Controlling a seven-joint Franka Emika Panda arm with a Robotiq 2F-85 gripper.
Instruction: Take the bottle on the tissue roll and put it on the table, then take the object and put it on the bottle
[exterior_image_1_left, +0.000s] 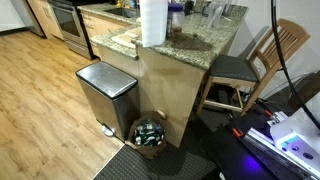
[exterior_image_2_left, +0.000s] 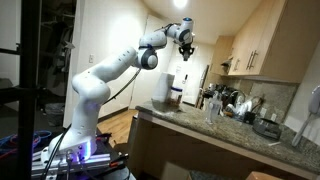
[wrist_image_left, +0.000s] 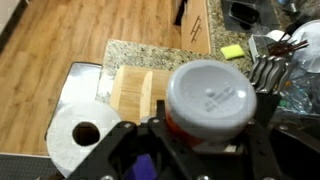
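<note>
My gripper (wrist_image_left: 205, 125) is shut on a bottle (wrist_image_left: 210, 95) with a pale grey lid and an orange body, seen from above in the wrist view. In an exterior view the gripper (exterior_image_2_left: 186, 48) is raised high above the counter. The white tissue roll (wrist_image_left: 80, 132) stands below and to the side of the bottle, with nothing on top of it; it shows in both exterior views (exterior_image_1_left: 153, 22) (exterior_image_2_left: 163, 88). The granite table (exterior_image_1_left: 205, 42) (exterior_image_2_left: 200, 125) (wrist_image_left: 130, 48) lies beneath. A small dark blue object (exterior_image_1_left: 176, 14) stands beside the roll.
A steel pedal bin (exterior_image_1_left: 105, 88) and a basket of bottles (exterior_image_1_left: 150, 133) stand in front of the counter, and a wooden chair (exterior_image_1_left: 270, 50) to its side. On the counter are a wooden board (wrist_image_left: 135, 90), a yellow sponge (wrist_image_left: 233, 52) and utensils (wrist_image_left: 270, 65).
</note>
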